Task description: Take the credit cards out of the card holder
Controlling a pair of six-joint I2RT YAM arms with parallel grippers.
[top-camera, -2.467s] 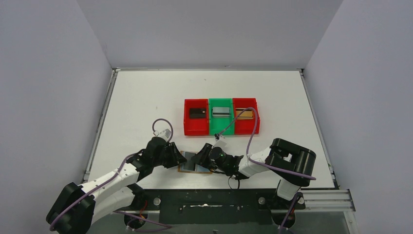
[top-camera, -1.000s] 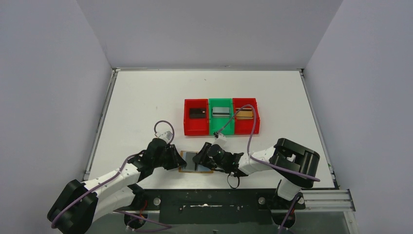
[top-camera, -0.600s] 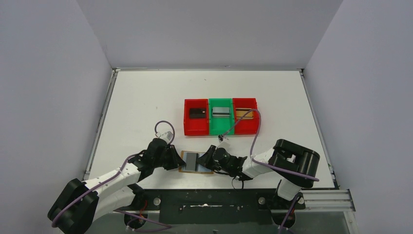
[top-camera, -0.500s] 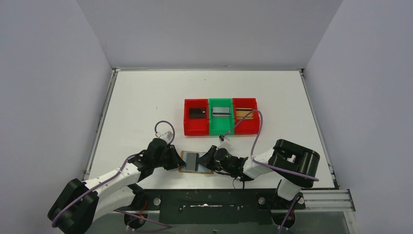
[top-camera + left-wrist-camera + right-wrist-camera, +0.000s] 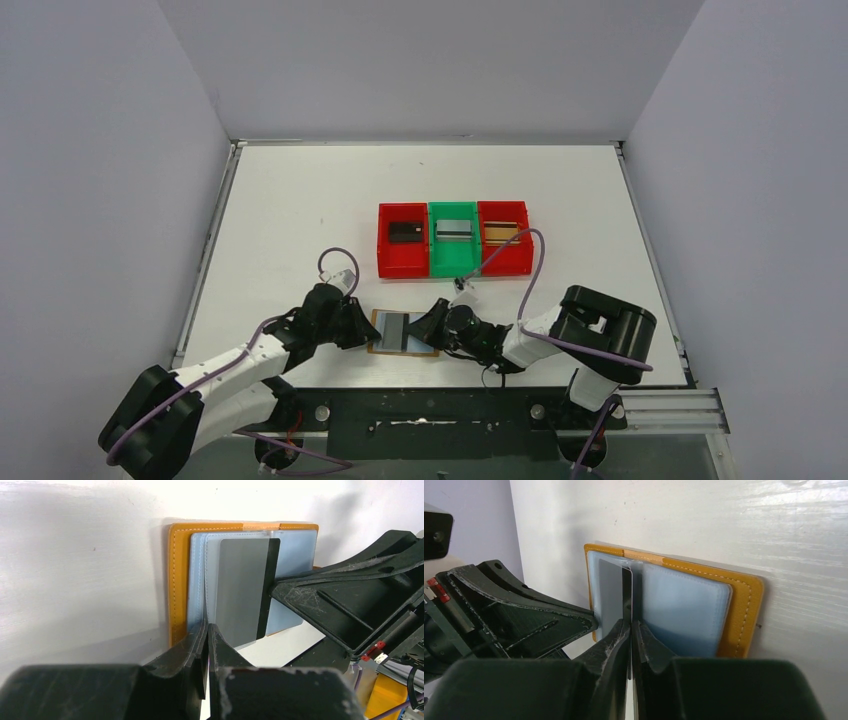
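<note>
Two pinches: left end effector (image 5: 206, 630) steadies card holder (image 5: 178, 580) pocket; right end effector (image 5: 630, 626) grips grey card (image 5: 611, 595) for withdrawal.

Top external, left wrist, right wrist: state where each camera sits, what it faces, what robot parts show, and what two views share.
Top external: above, behind the robot, facing down the table; both arms show.
Left wrist: on the left arm, facing the card holder; its shut jaws.
Right wrist: on the right arm, facing it oppositely; its shut jaws.
Wrists share the grey card.
</note>
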